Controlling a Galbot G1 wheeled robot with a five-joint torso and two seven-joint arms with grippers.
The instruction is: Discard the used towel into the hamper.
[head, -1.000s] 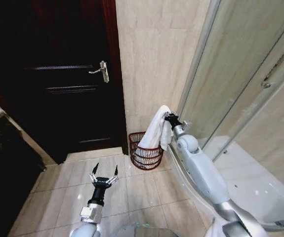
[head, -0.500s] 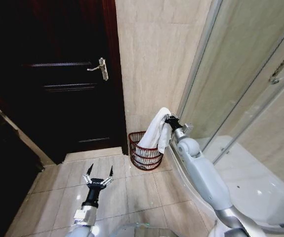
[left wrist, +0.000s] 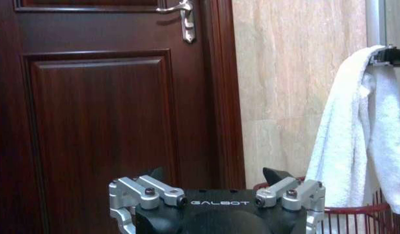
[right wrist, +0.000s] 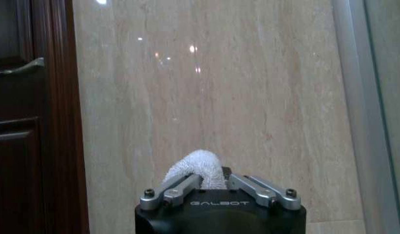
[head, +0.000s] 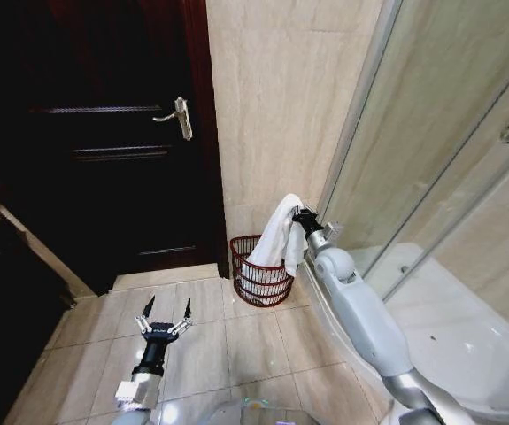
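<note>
A white towel (head: 278, 235) hangs from my right gripper (head: 301, 215), which is shut on its top fold; its lower end reaches down into the hamper (head: 258, 276). The hamper is a small reddish-brown openwork basket on the floor against the tiled wall, beside the door. In the right wrist view the towel (right wrist: 196, 166) bulges up between the closed fingers of my right gripper (right wrist: 213, 187). The left wrist view shows the towel (left wrist: 355, 131) draped above the hamper's rim (left wrist: 355, 210). My left gripper (head: 165, 312) hovers open over the floor tiles, well short of the hamper.
A dark wooden door (head: 104, 142) with a metal handle (head: 176, 115) stands left of the hamper. A glass shower enclosure (head: 449, 168) and its raised white base (head: 466, 328) lie on the right. A beige tiled wall (head: 281, 97) rises behind the hamper.
The head camera has tilted and shifted, so the whole scene sits differently. My left gripper shows lower and farther left in the view. The right gripper still holds the towel over the hamper.
</note>
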